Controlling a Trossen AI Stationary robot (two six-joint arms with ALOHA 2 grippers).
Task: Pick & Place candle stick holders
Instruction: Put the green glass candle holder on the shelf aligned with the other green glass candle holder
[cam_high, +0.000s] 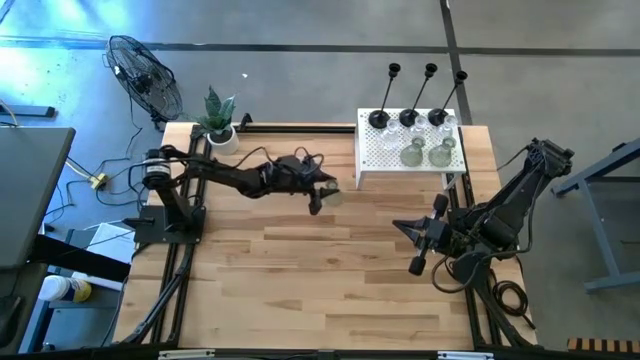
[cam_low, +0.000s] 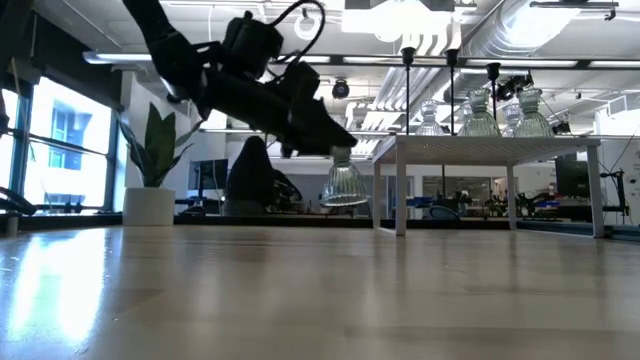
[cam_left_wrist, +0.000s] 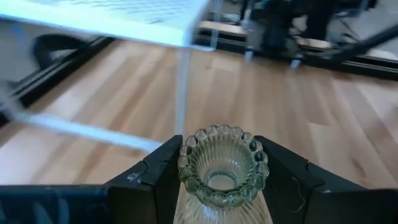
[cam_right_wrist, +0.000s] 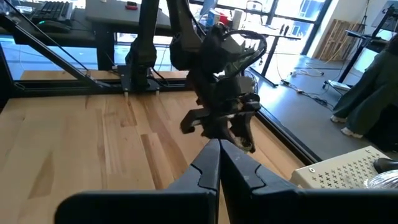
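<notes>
The left gripper (cam_high: 322, 196) is gripping a pale-green glass holder (cam_low: 345, 183) above open table (cam_high: 300, 270), just beside the white box (cam_high: 375, 150). The right gripper (cam_high: 402, 226), closed, is waiting.

Wooden table (cam_high: 300, 290) carries a potted plant (cam_high: 219, 118) and white perforated box (cam_high: 385, 160), well apart.

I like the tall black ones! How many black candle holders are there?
3, in a row along the white box's far edge: left black holder, middle black holder, right black holder. None seems hidden.
</notes>
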